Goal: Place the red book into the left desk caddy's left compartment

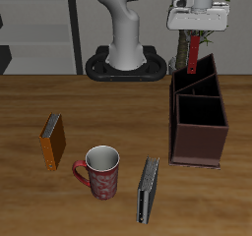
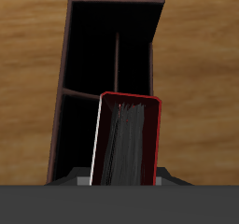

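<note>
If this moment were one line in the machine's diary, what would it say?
gripper: shut on small dark red hardcover book | book: upright, airborne above dark maroon-brown divided desk caddy | placement: not yet done

Open air above the left desk caddy; compartments open-topped, dark inside, split by thin dividers. Red book hanging over back end, clear of walls. Mug, orange-brown book, grey book well apart, toward table front

- Flat, even simulator light is coming from above, with no glare showing.
- No clear shadows are lying on the bench beside objects.
- The caddy interior is reading very dark in the wrist view.
- Both renders are looking low-res and slightly soft.
</note>
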